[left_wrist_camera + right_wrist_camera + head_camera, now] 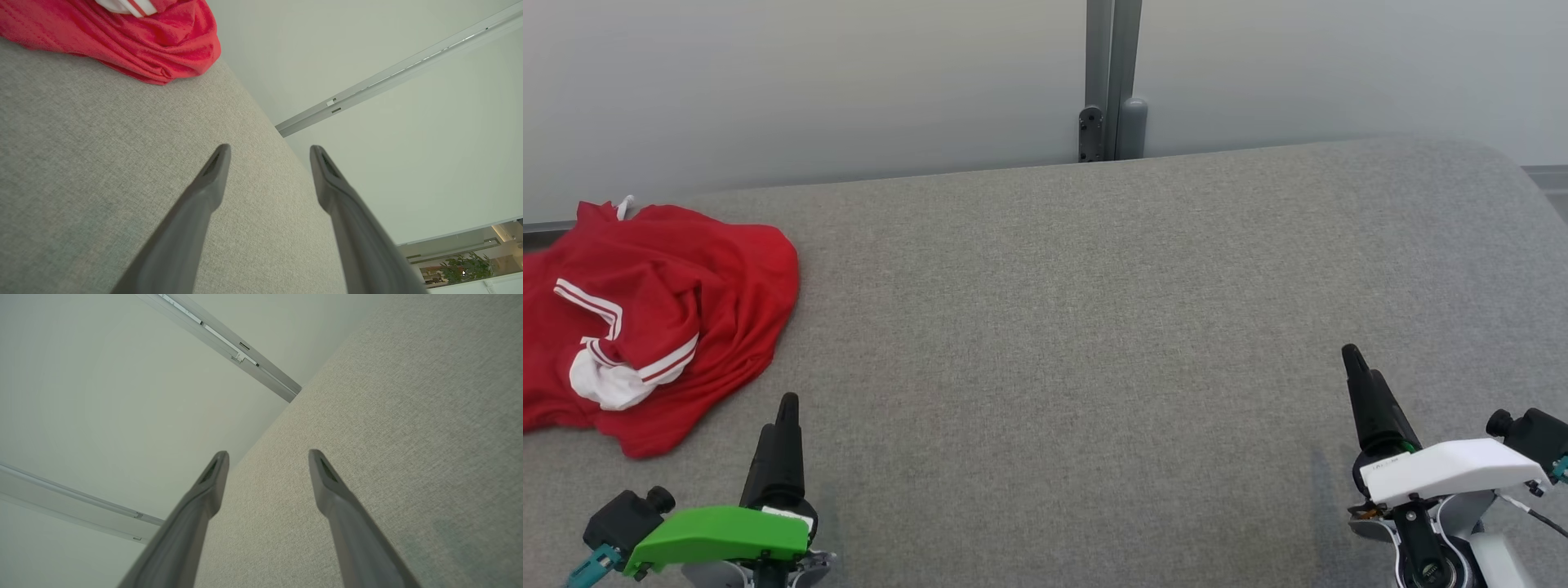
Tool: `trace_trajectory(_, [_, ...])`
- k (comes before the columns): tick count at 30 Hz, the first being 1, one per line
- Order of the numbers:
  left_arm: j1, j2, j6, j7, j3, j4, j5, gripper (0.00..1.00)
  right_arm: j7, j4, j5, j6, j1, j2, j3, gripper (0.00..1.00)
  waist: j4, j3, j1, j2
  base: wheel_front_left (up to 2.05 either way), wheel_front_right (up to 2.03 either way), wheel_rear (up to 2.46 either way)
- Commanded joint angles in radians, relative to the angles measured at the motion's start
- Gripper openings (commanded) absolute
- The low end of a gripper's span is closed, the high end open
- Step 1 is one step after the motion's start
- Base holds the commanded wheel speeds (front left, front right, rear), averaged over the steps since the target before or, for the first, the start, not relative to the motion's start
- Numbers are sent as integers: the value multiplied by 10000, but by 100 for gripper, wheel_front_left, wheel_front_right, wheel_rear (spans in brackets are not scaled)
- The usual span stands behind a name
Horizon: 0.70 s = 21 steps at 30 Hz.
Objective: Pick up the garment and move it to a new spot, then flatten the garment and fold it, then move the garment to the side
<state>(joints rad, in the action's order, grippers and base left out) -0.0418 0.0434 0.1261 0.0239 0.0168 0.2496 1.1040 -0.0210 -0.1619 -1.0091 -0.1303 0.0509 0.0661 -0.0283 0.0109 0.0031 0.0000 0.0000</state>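
Note:
A crumpled red garment [662,318] with white stripes and a white cuff lies at the far left of the grey fabric surface [1094,327]. Its bunched edge reaches into the top left of the left wrist view as red garment [135,45]. My left gripper [788,408] hovers just right of the garment's near edge, apart from it. In its own view the left gripper [269,153] is open with nothing between the fingers. My right gripper [1356,359] stands at the lower right, far from the cloth. Its wrist view shows the right gripper [267,457] open and empty.
A pale wall with a grey vertical post [1111,82] runs along the back edge of the surface. The surface's rounded corner [1503,163] is at the far right. A wide stretch of grey fabric lies between the two grippers.

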Motion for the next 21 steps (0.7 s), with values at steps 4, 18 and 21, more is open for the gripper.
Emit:
trace_trajectory(4, [-9, 134, 27, 219, -54, -172, -1109, 100, -243, 223, 1027, -2, 51, 168, 90, 100, 16, -6, 0, 0, 0, 0, 0])
trace_trajectory(18, [151, 171, 35, 691, -65, -179, -3223, 100, -717, 282, 3238, -3, 36, 283, 225, 100, 30, -18, 0, 0, 0, 0, 0])
trace_trajectory(21, [159, 181, 37, 784, -50, -160, -3652, 100, -812, 294, 3662, -3, 37, 316, 241, 100, 40, -18, 0, 0, 0, 0, 0])
